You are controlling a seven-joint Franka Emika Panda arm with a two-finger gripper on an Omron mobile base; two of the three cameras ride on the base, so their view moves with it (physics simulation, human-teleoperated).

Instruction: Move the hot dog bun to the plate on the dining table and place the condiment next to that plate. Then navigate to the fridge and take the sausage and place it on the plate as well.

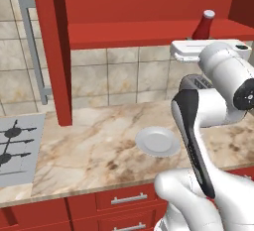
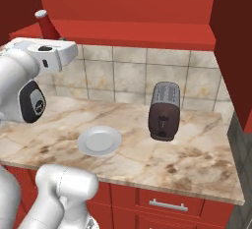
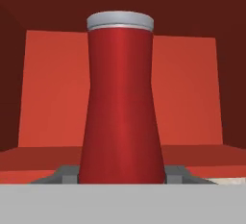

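Note:
The condiment (image 3: 120, 98) is a red bottle with a pale grey cap, standing upright close in front of the hand camera inside an open red wall cabinet. My gripper (image 3: 122, 175) has one dark fingertip pressed to each side of the bottle's base, so it is shut on the bottle. From the base cameras, the condiment's neck and cap (image 1: 204, 23) (image 2: 44, 22) rise just behind my white hand, at the level of the cabinet's lower shelf (image 1: 124, 32).
A small plain white plate (image 1: 158, 141) (image 2: 99, 141) lies on the marble counter (image 1: 84, 150) below the arm. A dark toaster (image 2: 164, 111) stands against the tiled wall. A stove top (image 1: 15, 148) is at the left, and the open red cabinet door (image 1: 52, 51) hangs over the counter.

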